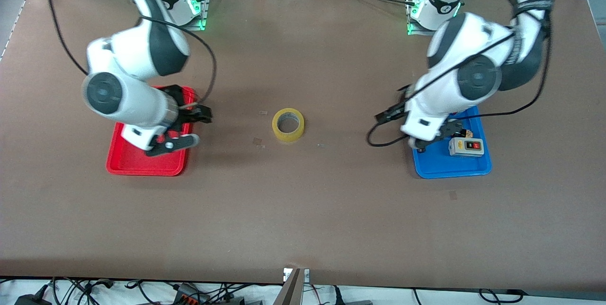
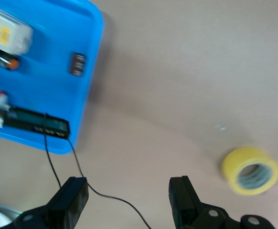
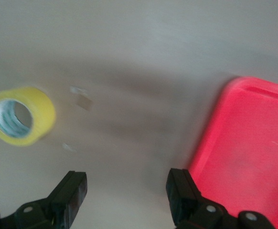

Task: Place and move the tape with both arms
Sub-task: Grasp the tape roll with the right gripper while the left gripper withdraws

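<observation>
The tape (image 1: 288,125) lies on the table (image 1: 303,210) between both arms; left gripper (image 2: 129,202) and right gripper (image 3: 127,195) gape wide, empty.

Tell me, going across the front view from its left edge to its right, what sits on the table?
Red tray → tape → blue tray, with the switch box in it.
</observation>
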Robot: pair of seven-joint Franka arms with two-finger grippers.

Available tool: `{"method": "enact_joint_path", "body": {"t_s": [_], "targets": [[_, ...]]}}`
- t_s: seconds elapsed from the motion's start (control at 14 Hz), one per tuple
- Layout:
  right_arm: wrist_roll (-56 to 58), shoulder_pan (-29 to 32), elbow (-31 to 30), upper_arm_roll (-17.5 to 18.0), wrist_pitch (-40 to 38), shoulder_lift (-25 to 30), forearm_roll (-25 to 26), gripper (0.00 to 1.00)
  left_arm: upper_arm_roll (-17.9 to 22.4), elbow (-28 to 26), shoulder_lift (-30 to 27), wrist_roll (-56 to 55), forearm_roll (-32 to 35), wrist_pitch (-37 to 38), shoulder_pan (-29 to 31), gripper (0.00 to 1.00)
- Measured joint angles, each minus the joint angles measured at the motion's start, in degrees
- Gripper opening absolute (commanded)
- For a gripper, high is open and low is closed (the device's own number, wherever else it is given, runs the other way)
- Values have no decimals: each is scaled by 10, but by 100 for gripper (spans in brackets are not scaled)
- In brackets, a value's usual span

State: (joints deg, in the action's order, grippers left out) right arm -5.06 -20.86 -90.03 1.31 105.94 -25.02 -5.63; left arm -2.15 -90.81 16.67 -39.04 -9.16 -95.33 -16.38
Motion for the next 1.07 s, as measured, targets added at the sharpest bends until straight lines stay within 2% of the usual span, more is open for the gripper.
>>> {"method": "enact_joint_path", "body": {"t_s": [0.21, 0.57, 0.86, 1.07], "targets": [[-86, -63, 44, 0, 52, -75, 0, 100, 0, -35, -57, 108, 38, 35, 49, 100], [-189, -129, 55, 1, 112, -145, 0, 100, -2, -33, -138, 376, 63, 63, 135, 100], [-219, -152, 55, 1, 119, -161, 0, 100, -3, 33, -171, 426, 67, 66, 169, 100], [-228, -161, 55, 1, 130, -178, 0, 99, 1, 44, -169, 426, 93, 82, 169, 100]]}}
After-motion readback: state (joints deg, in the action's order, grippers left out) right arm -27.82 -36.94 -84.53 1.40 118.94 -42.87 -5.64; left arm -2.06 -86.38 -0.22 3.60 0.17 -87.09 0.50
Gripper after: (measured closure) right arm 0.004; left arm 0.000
